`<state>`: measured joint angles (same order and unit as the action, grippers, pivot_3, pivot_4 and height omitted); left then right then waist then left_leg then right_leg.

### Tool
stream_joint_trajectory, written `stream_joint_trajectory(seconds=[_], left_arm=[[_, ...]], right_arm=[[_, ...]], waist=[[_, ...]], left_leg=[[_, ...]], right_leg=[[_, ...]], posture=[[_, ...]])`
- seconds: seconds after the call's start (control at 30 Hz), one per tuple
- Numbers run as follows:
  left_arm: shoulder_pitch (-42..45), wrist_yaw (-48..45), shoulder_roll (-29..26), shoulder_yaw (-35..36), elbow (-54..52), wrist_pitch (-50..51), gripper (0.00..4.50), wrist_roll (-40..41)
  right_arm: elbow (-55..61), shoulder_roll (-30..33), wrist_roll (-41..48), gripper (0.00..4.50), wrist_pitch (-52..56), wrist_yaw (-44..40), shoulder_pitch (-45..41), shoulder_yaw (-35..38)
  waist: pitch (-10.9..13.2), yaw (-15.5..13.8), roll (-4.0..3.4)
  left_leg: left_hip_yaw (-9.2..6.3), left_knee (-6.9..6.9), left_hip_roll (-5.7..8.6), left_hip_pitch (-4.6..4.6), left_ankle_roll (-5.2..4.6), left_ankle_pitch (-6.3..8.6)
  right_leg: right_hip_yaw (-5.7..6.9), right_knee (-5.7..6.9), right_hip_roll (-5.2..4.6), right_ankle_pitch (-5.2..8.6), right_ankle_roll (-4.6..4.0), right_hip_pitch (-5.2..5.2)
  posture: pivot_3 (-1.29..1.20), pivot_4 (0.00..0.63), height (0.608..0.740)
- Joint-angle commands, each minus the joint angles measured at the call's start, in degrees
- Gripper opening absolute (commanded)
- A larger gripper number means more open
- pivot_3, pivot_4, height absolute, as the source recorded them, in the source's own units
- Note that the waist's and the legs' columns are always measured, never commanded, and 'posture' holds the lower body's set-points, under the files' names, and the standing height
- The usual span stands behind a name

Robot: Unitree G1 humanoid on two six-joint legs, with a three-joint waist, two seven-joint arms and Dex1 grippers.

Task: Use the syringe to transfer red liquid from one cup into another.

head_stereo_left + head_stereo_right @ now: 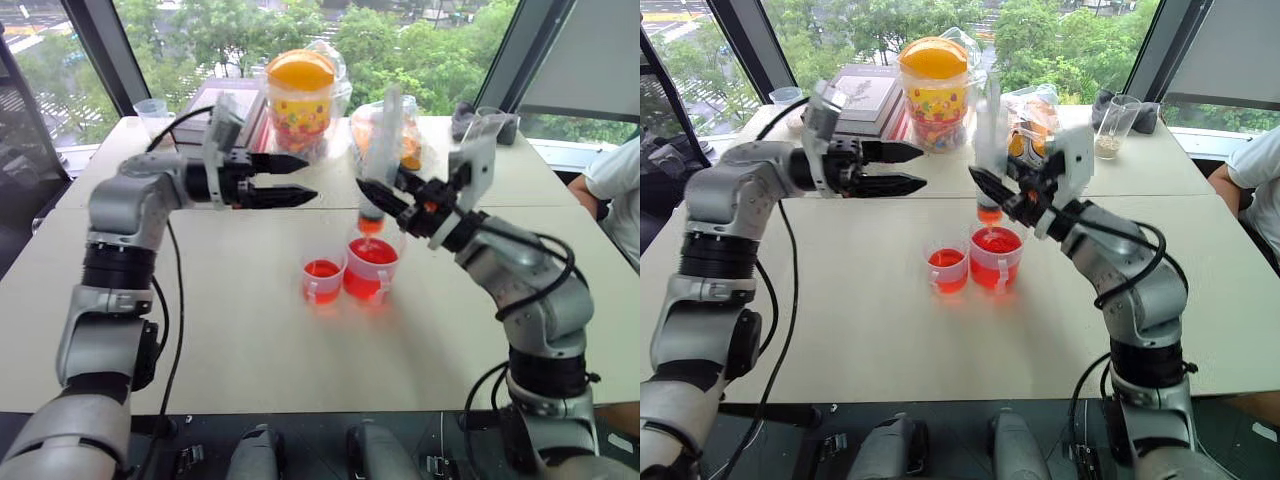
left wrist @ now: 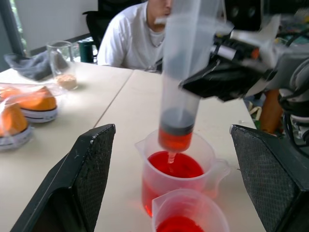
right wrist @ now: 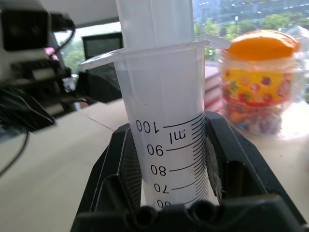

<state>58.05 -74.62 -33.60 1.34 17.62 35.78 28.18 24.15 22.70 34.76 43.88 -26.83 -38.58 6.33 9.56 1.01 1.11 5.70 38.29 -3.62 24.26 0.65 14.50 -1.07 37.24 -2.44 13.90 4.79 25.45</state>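
Observation:
My right gripper (image 1: 388, 192) is shut on the barrel of the syringe (image 1: 381, 150), which it holds upright over the table (image 1: 250, 330). The syringe's orange-red tip (image 2: 174, 140) hangs just above the one cup (image 1: 372, 268), the taller cup with a side handle, which holds red liquid (image 2: 169, 164). A little red liquid shows below the black plunger seal. The shorter cup (image 1: 322, 277) stands close beside it, also with red liquid in it. My left gripper (image 1: 308, 178) is open and level, pointing at the syringe from a short way off, with nothing between its fingers (image 2: 89, 179).
At the back of the table stand a candy jar with an orange lid (image 1: 300, 95), a stack of books (image 1: 865, 90), a bagged orange item (image 1: 410, 135) and a glass (image 1: 1117, 125). A clear cup (image 1: 152, 115) sits far left. A person in white (image 1: 615, 185) sits at the right edge.

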Motion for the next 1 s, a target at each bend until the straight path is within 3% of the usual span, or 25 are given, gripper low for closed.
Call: stream_joint_trajectory(seconds=[0.03,0.17,0.5,0.93,1.0], left_arm=[[-0.54,1.18,-1.93,2.53,-1.65,0.00,3.91,0.94],[-1.86,2.34,-3.10,3.49,-3.18,0.73,3.91,1.68],[-2.03,5.35,-1.82,3.81,-7.11,2.62,3.91,4.00],[7.01,5.00,6.44,-1.12,4.61,-7.21,3.91,-1.12],[7.37,4.21,7.61,-2.11,5.42,-8.37,3.37,-1.85]], right_arm=[[1.54,-1.04,5.84,1.40,2.90,0.46,-5.40,1.58],[0.49,-2.05,7.05,1.40,3.64,-0.70,-6.02,-0.99],[-3.81,-3.42,-3.31,1.40,-7.39,-4.25,7.11,-11.17],[-3.18,-3.83,-6.30,1.40,-9.05,-4.50,8.67,-12.15],[-2.89,-3.92,-6.38,1.40,-8.84,-4.43,8.56,-12.10]], waist=[[0.00,-0.09,0.00],[0.00,-0.24,0.00],[-0.03,-0.18,0.04],[-0.02,-0.17,0.05],[-0.02,-0.20,0.05]], left_leg=[[-0.01,-0.01,0.00,0.00,0.00,0.00],[0.01,-0.03,-0.01,0.04,0.00,0.00],[0.02,0.00,0.04,0.08,0.00,0.00],[0.01,0.01,0.04,0.06,0.00,0.00],[0.01,0.01,0.04,0.05,0.00,0.00]], right_leg=[[0.02,0.00,0.00,0.00,0.00,-0.01],[0.05,-0.04,-0.02,0.00,0.00,-0.01],[0.06,-0.08,-0.10,0.00,0.01,-0.01],[0.06,-0.05,-0.05,0.00,0.01,-0.02],[0.06,-0.05,-0.05,0.00,0.01,-0.02]], posture=[[0.00,0.150,0.740],[0.00,0.150,0.740],[0.00,0.150,0.740],[0.00,0.150,0.740],[0.00,0.150,0.740]])
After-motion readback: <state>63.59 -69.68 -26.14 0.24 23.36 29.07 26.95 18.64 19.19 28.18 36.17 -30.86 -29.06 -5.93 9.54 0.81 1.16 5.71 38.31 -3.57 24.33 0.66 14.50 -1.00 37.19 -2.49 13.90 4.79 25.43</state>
